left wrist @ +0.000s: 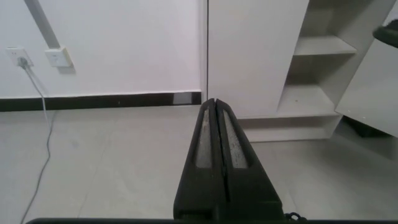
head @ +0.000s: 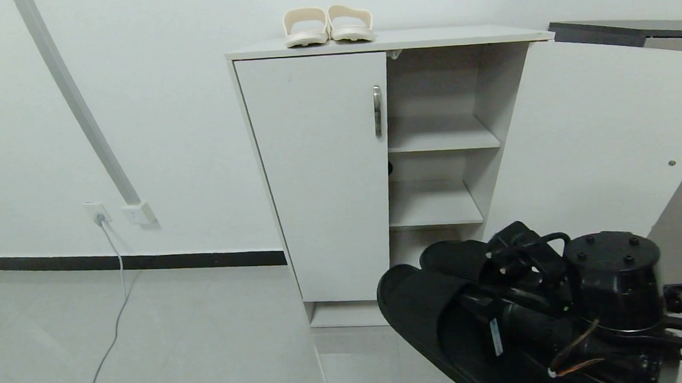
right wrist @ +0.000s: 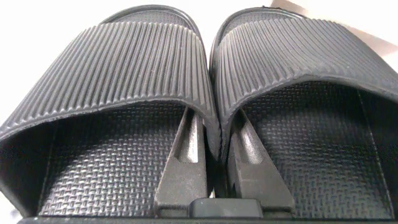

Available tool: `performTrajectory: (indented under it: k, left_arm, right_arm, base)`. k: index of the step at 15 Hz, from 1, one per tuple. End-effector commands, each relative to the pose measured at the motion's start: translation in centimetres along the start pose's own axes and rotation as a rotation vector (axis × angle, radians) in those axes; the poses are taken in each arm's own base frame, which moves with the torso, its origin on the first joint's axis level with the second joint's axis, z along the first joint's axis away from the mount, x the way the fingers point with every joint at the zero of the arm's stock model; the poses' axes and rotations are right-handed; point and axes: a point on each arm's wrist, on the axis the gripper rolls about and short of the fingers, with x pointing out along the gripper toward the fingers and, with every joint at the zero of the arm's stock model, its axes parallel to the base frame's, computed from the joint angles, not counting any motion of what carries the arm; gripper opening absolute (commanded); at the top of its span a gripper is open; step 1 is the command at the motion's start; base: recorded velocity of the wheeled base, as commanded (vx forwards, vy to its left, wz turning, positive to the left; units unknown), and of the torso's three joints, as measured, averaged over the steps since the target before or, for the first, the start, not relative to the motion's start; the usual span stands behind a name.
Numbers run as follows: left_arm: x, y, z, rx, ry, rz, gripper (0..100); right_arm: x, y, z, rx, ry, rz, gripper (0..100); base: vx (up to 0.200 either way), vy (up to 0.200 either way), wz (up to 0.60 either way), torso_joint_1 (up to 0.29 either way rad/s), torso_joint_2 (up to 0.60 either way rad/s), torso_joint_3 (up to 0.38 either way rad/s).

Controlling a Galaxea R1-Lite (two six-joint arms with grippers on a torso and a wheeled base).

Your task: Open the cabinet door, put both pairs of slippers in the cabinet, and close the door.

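My right pincer (right wrist: 214, 134) is clenched on the black slippers (head: 423, 304), one finger inside each, low before the open cabinet (head: 317, 181). I'd raise them level, toes first onto the middle shelf (head: 432, 207), clear of the swung door (head: 595, 143). My left pincer (left wrist: 215, 109) is clamped on nothing. The cream slippers (head: 327, 26) sit at the cabinet top's front edge.

The white cabinet (head: 455, 35) is standing against the wall with its right door (head: 601, 143) hanging wide open, baring two shelves (head: 440, 141); its left door (head: 319, 216) is sitting shut. The cream slippers (head: 328, 26) are lying side by side on the cabinet top. The black slippers (head: 434, 303), ribbed across the straps, are being held pressed together by the right gripper (right wrist: 216, 118), which is pinching their inner walls; they are seemingly hanging clear of the floor, just before the open compartment's lowest part.
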Motion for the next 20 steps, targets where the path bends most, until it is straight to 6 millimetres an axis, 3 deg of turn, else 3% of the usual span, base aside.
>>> performTrajectory:
  k: [1, 3, 4, 5, 7, 13, 20]
  left_arm:
    - [0.0, 0.0, 0.0, -0.003, 0.000, 0.001, 0]
    - [0.0, 0.0, 0.0, 0.006, -0.001, 0.001, 0]
    - [0.0, 0.0, 0.0, 0.006, -0.001, 0.001, 0]
    - [0.0, 0.0, 0.0, 0.005, -0.001, 0.001, 0]
    - [0.0, 0.0, 0.0, 0.005, -0.003, 0.001, 0]
    - [0.0, 0.0, 0.0, 0.002, -0.003, 0.001, 0]
    - [0.0, 0.0, 0.0, 0.000, 0.000, 0.001, 0]
  right_arm:
    - [2.8, 2.5, 0.0, 0.059, -0.009, -0.073, 0]
    - [6.0, 3.9, 0.2, 0.116, -0.046, -0.252, 0]
    - [7.0, 4.1, 0.1, 0.127, -0.054, -0.304, 0]
    - [9.3, 4.1, -0.1, 0.156, -0.078, -0.428, 0]
    - [11.3, 3.5, -0.6, 0.169, -0.088, -0.520, 0]
    - [12.7, 2.0, -1.1, 0.177, -0.077, -0.571, 0]
    - [16.5, 2.4, -2.0, 0.191, -0.089, -0.535, 0]
  base:
    - [0.000, 0.000, 0.00, 0.000, 0.00, 0.000]
    - [0.000, 0.000, 0.00, 0.000, 0.00, 0.000]
    - [0.000, 0.000, 0.00, 0.000, 0.00, 0.000]
    - [0.000, -0.200, 0.00, 0.002, 0.00, -0.002]
    - [0.000, -0.200, 0.00, 0.002, 0.00, 0.002]
    - [0.000, -0.200, 0.00, 0.004, 0.00, 0.003]
    - [0.000, 0.000, 0.00, 0.000, 0.00, 0.000]
